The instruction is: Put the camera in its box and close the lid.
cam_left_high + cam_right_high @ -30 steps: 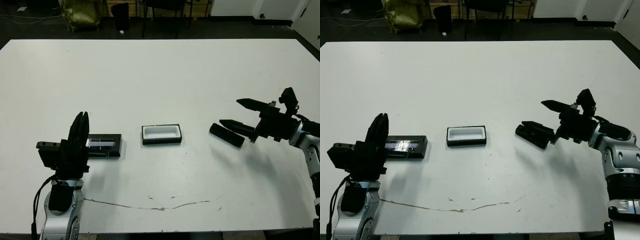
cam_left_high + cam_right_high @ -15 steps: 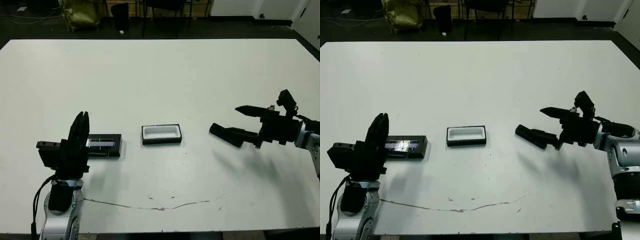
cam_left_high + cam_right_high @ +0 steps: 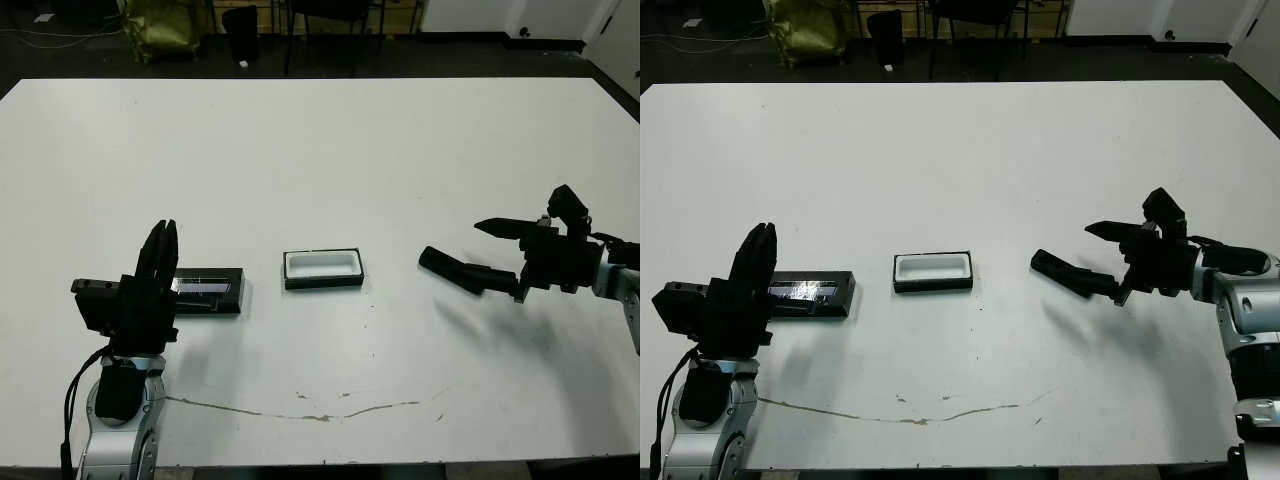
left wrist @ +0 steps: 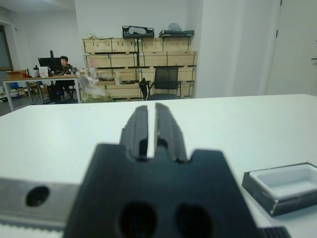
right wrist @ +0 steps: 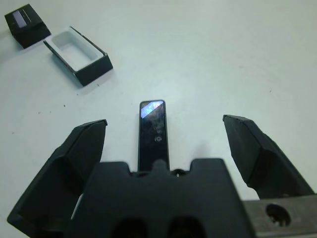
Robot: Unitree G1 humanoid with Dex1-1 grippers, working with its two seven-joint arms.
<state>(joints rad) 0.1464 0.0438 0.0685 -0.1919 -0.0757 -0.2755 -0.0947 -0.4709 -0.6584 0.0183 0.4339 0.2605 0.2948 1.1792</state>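
Right claw [image 5: 163, 144] stands wide open, empty, low over the worktop [image 3: 330, 150]; the camera [image 5: 152, 134] lies flat between its two fingers, lengthwise along the claw's reach, touching neither; its near end runs under the claw body, its far end carries the pale bluish patch.

Left claw [image 4: 147, 126] is nearly closed, a thin slit between the fingers, holding nothing; the lid [image 3: 208, 290] lies flat just beyond it, window strip up; the box [image 3: 322, 268] sits open, white lining up, between the two claws and well apart from the right one.

Handling, as judged: the camera looks rigid, light and slim; its glossy face suggests a slippery surface, and the lens side may mark or crack under hard pressure. It sits low on the worktop, so the fingers must come down close to the surface to catch its long edges. Best hold appears to be across the narrow width, about mid-length, on the side edges and off the glossy face; a grip near one end risks the bar pivoting.
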